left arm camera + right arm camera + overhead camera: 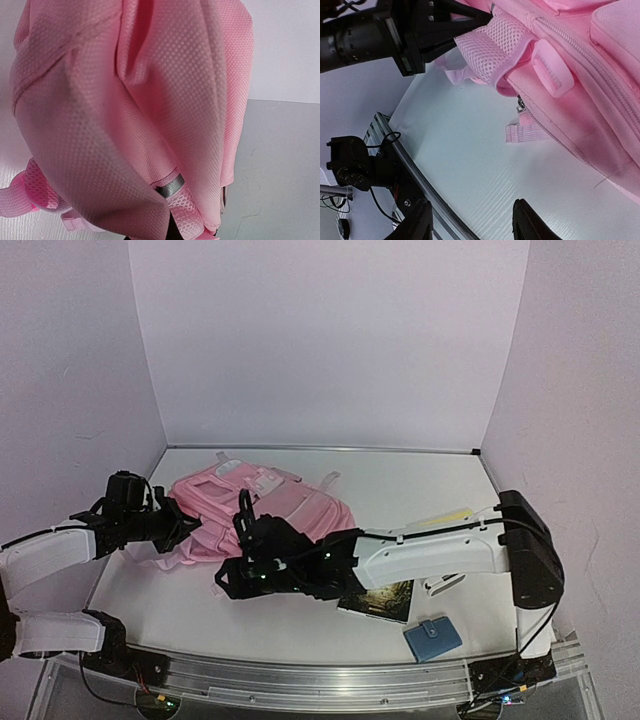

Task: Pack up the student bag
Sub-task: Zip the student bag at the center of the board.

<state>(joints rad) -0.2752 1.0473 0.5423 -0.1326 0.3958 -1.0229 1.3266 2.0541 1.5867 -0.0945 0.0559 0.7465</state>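
top external view, nearest first: a blue wallet (432,637) and a book (378,600) lie by the right arm's base. beyond them the right gripper (472,220) hovers empty, jaws apart, beside the student bag (290,502), which lies on the left part of the table. farther left, the left gripper (185,527) is clenched on the bag's edge. best, i judge: pinch the zip pull (520,105) squarely while the left hold tensions the fabric.

Pink student bag (125,100), close-up
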